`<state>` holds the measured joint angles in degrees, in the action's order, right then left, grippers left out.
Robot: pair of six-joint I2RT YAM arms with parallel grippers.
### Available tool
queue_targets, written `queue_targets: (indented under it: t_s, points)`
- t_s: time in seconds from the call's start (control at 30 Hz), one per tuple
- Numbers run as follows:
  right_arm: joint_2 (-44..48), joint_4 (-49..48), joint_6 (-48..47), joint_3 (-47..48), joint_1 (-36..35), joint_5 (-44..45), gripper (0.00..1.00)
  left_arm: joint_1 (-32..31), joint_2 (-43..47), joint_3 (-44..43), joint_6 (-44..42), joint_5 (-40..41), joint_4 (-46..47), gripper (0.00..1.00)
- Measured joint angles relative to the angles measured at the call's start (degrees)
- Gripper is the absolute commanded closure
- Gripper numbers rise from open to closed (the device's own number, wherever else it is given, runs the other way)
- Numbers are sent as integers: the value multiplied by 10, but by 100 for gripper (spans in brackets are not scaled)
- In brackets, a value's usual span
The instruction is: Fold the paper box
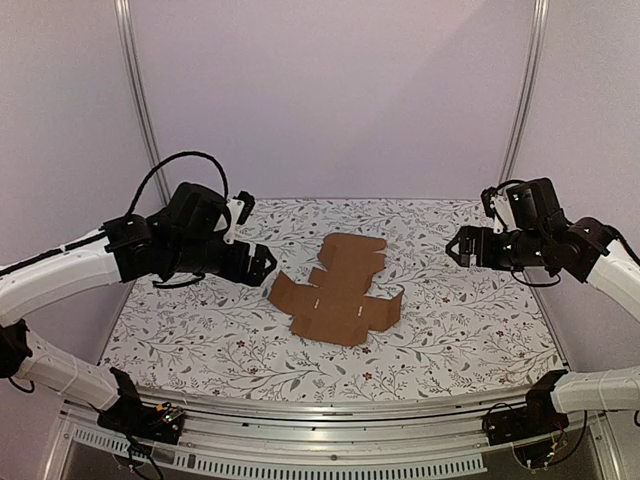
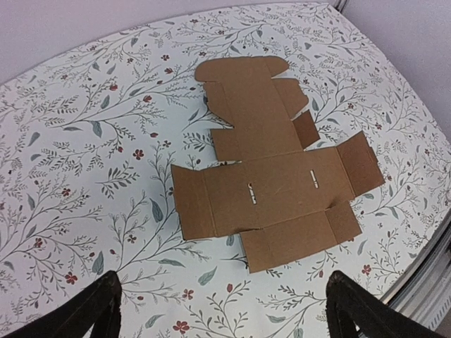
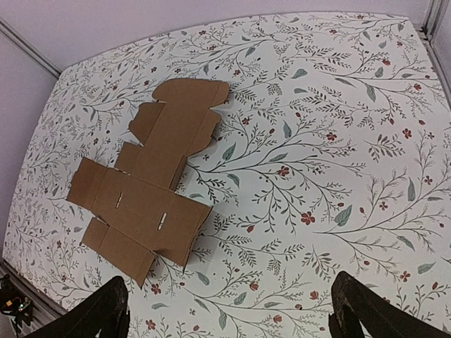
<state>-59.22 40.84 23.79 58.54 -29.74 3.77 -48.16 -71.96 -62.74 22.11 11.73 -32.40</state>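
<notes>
Box [image 1: 338, 290] flat, unfolded, between claws, ahead of and below both, untouched. Left claw [image 1: 262, 263] wide, empty, near box edge. Right claw [image 1: 458, 246] wide, empty, farther off. Risk of sliding sheet across table [image 1: 450, 340] on one-sided push; risk of creasing off score lines.

High rear overview, wrist cameras downward, sharing paper box [image 2: 271, 183]

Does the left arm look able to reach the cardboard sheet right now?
Probably yes. The left gripper hovers open near the sheet, which lies flat on the table, and nothing shows between them.
</notes>
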Motion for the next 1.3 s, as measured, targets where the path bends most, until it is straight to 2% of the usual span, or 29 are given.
queue_targets:
  t_s: [0.17, 0.6, 0.9, 1.07, 1.3]
  points:
    - [11, 4, 14, 0, 0, 14, 1, 1, 37, 42, 4, -2, 21, 0]
    - [-38, -45, 56, -68, -12, -72, 1, 17, 127, 103, 27, 3, 54, 1]
    - [-139, -101, 119, -79, -83, -72, 13, 33, 165, 119, 37, -5, 60, 0]
    - [-210, -147, 149, -75, -103, -71, 19, 34, 174, 119, 39, -5, 59, 1]
    - [-294, -203, 183, -74, -111, -63, 32, 35, 189, 119, 39, -4, 43, 0]
